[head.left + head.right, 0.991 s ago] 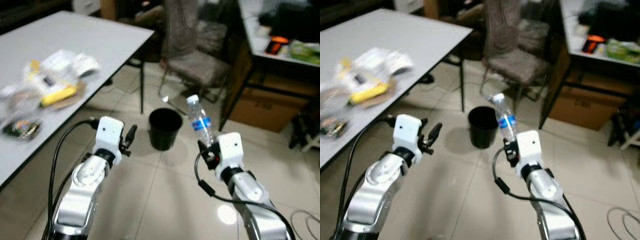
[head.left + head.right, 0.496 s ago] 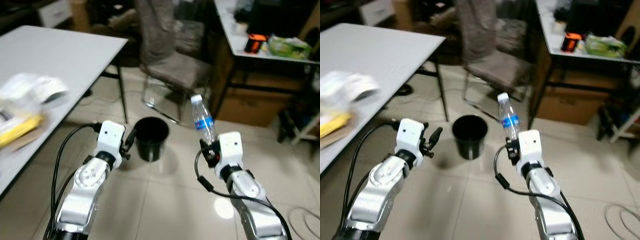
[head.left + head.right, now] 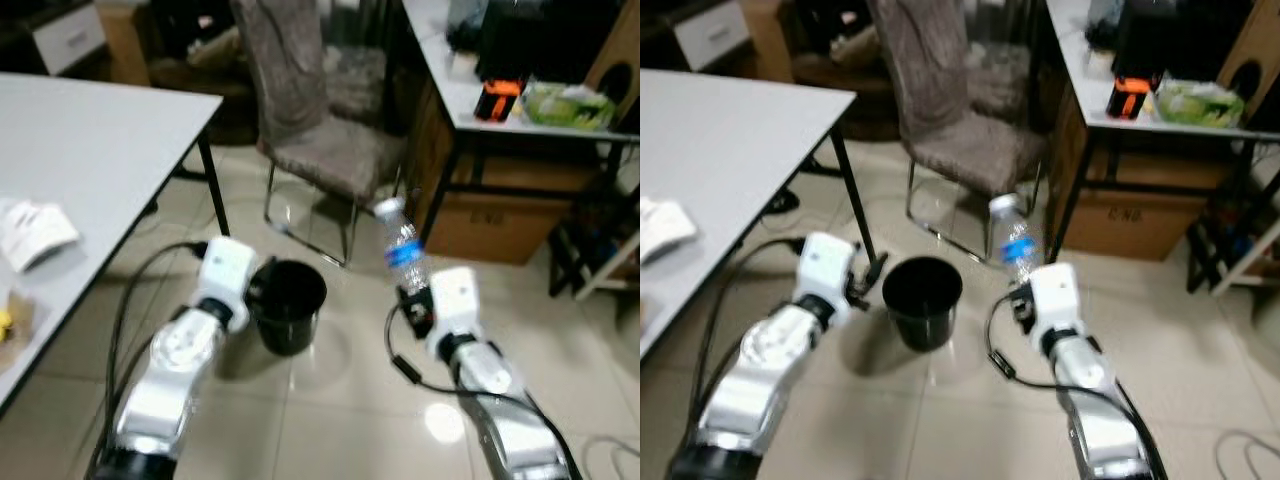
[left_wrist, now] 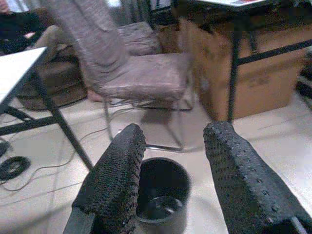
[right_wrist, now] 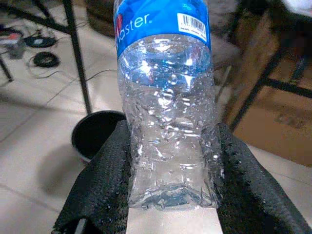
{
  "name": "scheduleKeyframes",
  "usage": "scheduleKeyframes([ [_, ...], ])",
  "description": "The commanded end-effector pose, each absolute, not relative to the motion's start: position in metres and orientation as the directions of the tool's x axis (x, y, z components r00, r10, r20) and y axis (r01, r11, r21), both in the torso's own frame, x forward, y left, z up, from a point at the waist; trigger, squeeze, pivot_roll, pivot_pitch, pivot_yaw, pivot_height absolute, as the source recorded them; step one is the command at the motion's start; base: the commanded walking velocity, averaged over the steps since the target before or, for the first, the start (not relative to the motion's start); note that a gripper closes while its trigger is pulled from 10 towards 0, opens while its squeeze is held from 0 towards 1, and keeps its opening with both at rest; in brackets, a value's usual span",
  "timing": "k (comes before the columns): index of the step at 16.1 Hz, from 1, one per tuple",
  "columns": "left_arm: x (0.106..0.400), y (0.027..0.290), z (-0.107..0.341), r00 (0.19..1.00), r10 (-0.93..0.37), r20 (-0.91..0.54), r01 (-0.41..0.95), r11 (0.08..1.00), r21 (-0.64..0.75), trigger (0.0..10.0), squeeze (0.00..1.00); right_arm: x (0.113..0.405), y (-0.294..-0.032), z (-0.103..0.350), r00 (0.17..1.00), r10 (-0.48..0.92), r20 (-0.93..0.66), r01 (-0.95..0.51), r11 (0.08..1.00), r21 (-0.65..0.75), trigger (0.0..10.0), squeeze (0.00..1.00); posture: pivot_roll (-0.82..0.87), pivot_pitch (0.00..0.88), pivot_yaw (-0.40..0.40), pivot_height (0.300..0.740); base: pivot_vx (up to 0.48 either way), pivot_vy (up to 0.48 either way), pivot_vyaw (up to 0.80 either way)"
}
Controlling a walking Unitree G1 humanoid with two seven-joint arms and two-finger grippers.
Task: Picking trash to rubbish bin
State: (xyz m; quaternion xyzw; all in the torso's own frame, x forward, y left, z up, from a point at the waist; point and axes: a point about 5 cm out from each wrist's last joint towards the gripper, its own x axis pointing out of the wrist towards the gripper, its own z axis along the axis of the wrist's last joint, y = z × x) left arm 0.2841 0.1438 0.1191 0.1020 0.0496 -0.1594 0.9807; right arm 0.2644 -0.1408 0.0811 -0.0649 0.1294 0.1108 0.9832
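Left eye view: a tiled floor seen from above. A small black bin stands on the tiles, just in front of a grey chair. The left gripper sits at the bin's near left rim. The right gripper, to the right of the bin and apart from it, holds a clear plastic bottle by its base. The bottle has a blue label and a white cap and leans slightly left. A white table runs along the left, with a crumpled wrapper near its edge. At the upper right a desk carries an orange object and a green bag, with a cardboard box beneath.

Right eye view: the same scene, with the bottle top level with the chair's seat edge.

Left wrist view: the two black fingers are spread well apart with nothing between them. Beyond them stands the bin, a little liquid or sheen at its bottom, with the chair behind it.

Right wrist view: the fingers press against both sides of the bottle's lower body, gripping it upright. The bin's rim shows on the floor beyond, to one side of the bottle.
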Motion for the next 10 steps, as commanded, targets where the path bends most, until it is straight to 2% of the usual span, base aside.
scheduleKeyframes([
  [1, 0.287, 0.134, 0.125, 0.933, -0.341, -0.113, 0.357, 0.914, 0.195, 10.0, 0.0, 0.267, -0.151, 0.079, 0.943, 0.173, -0.284, -0.216, 0.968, -0.129, 10.0, 0.0, 0.0, 0.036, 0.01, 0.74, 0.458, 0.0, 0.0],
  [9, 0.286, 0.136, 0.115, 0.937, -0.322, -0.133, 0.341, 0.927, 0.157, 10.0, 0.0, 0.266, -0.146, 0.071, 0.925, 0.216, -0.312, -0.259, 0.96, -0.104, 10.0, 0.0, -0.02, 0.024, 0.011, 0.74, 0.458, 0.0, 0.0],
  [10, 0.286, 0.135, 0.113, 0.936, -0.325, -0.135, 0.344, 0.926, 0.158, 10.0, 0.0, 0.266, -0.143, 0.07, 0.917, 0.24, -0.32, -0.289, 0.95, -0.116, 10.0, 0.0, -0.02, 0.013, 0.011, 0.74, 0.458, 0.0, 0.43],
])
